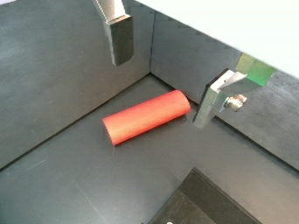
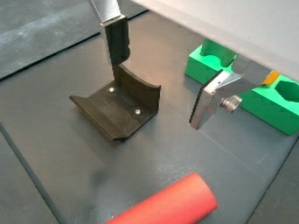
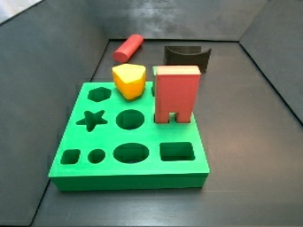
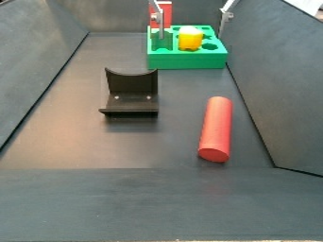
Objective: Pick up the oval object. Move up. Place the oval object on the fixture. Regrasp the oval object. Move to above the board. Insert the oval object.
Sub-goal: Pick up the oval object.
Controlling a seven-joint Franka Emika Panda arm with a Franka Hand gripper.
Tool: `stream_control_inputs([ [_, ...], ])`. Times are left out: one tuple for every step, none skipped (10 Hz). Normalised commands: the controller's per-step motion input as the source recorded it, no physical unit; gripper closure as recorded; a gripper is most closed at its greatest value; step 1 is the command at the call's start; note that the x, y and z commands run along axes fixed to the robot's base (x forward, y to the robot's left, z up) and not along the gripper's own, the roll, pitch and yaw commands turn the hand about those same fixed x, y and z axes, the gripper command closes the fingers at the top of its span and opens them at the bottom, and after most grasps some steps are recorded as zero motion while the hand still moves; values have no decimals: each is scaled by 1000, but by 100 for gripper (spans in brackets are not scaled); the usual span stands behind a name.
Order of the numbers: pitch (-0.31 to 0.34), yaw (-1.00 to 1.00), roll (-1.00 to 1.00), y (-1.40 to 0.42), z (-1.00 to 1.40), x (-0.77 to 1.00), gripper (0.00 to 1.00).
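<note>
The oval object [image 4: 216,128] is a long red peg lying flat on the dark floor near a side wall; it also shows in a side view [image 3: 128,45] and in both wrist views [image 1: 146,117] [image 2: 170,206]. The black fixture [image 4: 130,92] with its curved notch stands beside it, also seen in a wrist view [image 2: 117,109]. The green board [image 3: 130,133] lies apart from both. My gripper [image 1: 167,74] hangs open and empty well above the floor, over the ground between the peg and the fixture [image 2: 163,74]. Two silver fingertips show at a side view's top edge.
A yellow rounded-triangle peg [image 3: 128,80] and a wide red arch block [image 3: 178,93] stand in the board. Dark walls enclose the floor on all sides; the peg lies close to one of them.
</note>
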Motion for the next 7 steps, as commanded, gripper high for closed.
stream_control_inputs([
  [-100, -71, 84, 0, -363, -129, 0],
  [-126, -237, 120, 274, -600, -203, 0],
  [-143, -366, 129, 414, -714, -269, 0],
  [-97, -357, 156, 414, -703, -257, 0],
  [-90, -317, 191, 274, -560, -369, 0],
  [-187, -389, 209, 140, -537, -460, 0],
  [-177, -420, 221, 157, -531, -397, 0],
])
